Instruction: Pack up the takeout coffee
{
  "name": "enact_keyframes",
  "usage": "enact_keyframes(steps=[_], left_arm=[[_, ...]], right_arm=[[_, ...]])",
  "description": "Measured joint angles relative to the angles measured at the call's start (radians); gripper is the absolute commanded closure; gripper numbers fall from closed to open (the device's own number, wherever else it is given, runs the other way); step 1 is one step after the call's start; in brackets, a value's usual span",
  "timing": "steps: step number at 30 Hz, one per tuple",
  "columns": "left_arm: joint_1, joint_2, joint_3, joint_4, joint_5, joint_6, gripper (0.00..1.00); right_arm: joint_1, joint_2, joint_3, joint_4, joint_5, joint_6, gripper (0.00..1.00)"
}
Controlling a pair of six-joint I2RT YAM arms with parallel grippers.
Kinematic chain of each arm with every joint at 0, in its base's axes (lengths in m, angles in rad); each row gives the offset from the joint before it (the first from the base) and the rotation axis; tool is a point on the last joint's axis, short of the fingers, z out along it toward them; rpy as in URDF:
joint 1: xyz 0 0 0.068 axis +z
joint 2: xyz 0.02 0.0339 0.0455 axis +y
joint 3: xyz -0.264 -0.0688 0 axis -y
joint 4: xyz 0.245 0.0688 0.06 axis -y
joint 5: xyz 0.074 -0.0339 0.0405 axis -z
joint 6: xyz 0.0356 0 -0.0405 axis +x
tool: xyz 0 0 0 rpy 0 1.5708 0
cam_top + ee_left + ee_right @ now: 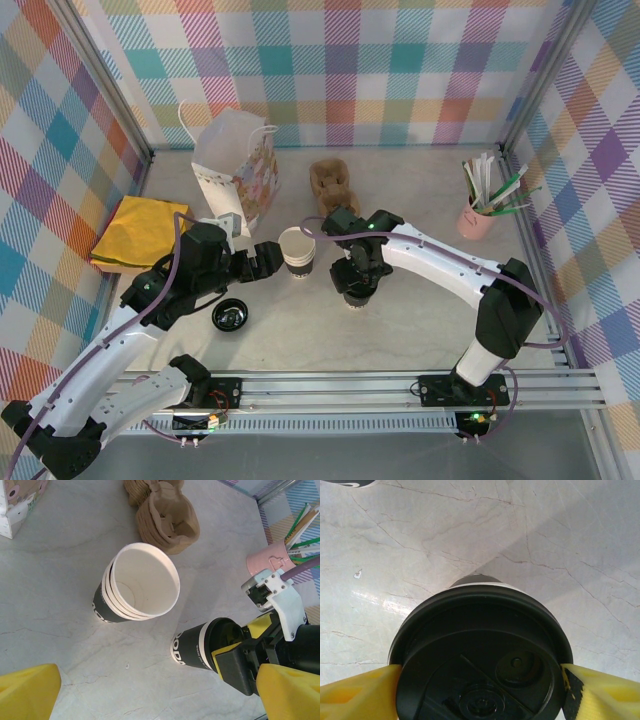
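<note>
R pincer [481, 682] is clamped on the takeout coffee [480, 640], yellow pads on opp. sides of its black lid. Cup stands upright on the surface [470, 540], long axis vertical, directly under the pincer. L pincer [268, 258] gapes wide w/ nothing in it, just beside the stack of open white cups [137, 582]; top one empty. Beyond: cardboard carrier [167, 522], wells bare; paper bag [237, 170] far-left, contents hidden. R arm looks set to carry.

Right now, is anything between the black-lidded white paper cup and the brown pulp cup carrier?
Nothing visible: bare table lies between black-lidded white paper cup and brown pulp carrier; the stack of open white cups stands beside that line.
</note>
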Motion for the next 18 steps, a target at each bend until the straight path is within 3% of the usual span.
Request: enact_keyframes(steps=[9,18], left_arm=[[0.000,0.002,0.000,0.000,0.001,0.000,0.00],[0.000,0.008,0.000,0.001,0.008,-0.001,0.00]], right_arm=[[0.000,-0.002,-0.005,0.003,-0.004,0.000,0.16],[0.000,-0.019,0.010,-0.005,-0.011,0.010,0.01]])
